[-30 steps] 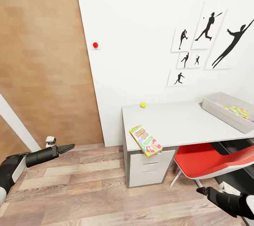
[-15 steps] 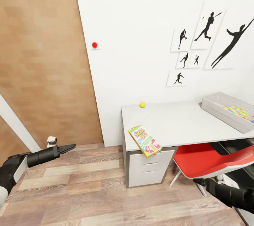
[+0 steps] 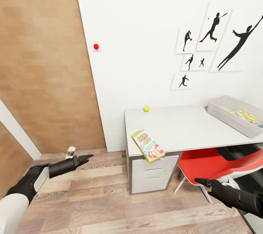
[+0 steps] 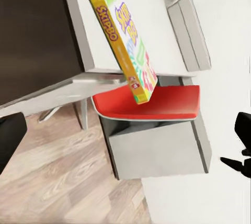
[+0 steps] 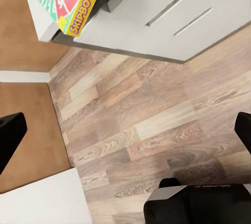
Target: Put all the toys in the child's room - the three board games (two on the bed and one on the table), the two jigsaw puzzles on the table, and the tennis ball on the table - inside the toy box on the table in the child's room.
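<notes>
On the grey desk [image 3: 190, 126], a bright card-game box [image 3: 147, 146] hangs over the front left corner. A small yellow ball [image 3: 146, 108] sits by the back edge, outside the grey toy box [image 3: 233, 117] at the right edge. Both are left to do. The left gripper [image 3: 87, 158] and right gripper [image 3: 199, 181] look open and empty.

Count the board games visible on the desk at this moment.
1: the Skip-Bo box lies at the desk's front left corner, overhanging the edge above the drawers. The toy box holds colourful contents that I cannot identify, so more may be hidden.

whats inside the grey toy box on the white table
The grey toy box holds a multicoloured flat item at its far end. The near wall hides the rest of its floor.
</notes>
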`<state>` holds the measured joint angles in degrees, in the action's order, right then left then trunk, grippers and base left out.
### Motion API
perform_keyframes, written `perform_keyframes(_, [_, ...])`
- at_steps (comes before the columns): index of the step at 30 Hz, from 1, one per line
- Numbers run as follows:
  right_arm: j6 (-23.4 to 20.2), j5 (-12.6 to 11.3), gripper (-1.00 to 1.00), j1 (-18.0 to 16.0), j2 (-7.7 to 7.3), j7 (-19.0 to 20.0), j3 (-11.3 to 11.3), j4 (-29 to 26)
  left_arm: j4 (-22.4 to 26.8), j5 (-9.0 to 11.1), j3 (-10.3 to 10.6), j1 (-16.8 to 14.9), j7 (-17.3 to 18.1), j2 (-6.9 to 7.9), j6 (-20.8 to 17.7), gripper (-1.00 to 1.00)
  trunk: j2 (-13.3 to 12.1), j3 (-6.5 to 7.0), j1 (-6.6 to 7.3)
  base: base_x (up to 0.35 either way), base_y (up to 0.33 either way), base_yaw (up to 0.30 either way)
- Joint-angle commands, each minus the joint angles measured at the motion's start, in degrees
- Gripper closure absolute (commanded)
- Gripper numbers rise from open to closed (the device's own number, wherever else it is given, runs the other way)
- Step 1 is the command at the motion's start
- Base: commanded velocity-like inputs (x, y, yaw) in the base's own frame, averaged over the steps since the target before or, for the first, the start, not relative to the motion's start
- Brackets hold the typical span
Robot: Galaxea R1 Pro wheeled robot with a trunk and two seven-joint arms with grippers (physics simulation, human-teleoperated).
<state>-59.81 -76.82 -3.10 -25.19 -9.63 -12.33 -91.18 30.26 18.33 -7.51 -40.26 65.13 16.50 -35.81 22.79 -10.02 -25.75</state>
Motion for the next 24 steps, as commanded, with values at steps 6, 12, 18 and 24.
perform_keyframes(6, [-0.19,-0.33,-1.00,-0.07,0.30,-0.49,0.84,-0.05,-3.43,0.90,-0.38,-0.08,-6.10,-7.46,-0.09,-1.00,0.12,-0.11,-0.03,0.000,0.000,0.000])
perform_keyframes(12, [-0.19,-0.19,-1.00,-0.07,0.17,-0.42,1.48,-0.05,-4.26,6.56,-3.34,-0.36,-14.32,-12.97,-0.43,-1.00,0.12,-0.11,-0.03,0.000,0.000,0.000])
perform_keyframes(18, [-0.19,-0.26,-1.00,-0.11,-0.06,-0.40,1.44,-0.03,-6.91,9.17,-5.03,-0.35,-21.96,-17.13,1.21,-1.00,0.12,-0.11,-0.03,0.000,0.000,0.000])
perform_keyframes(24, [-0.19,-0.62,-1.00,-0.15,0.05,0.57,1.37,-0.04,-8.99,9.62,-6.43,-0.35,-24.01,-18.45,3.52,-1.00,0.12,-0.11,-0.03,0.000,0.000,0.000])
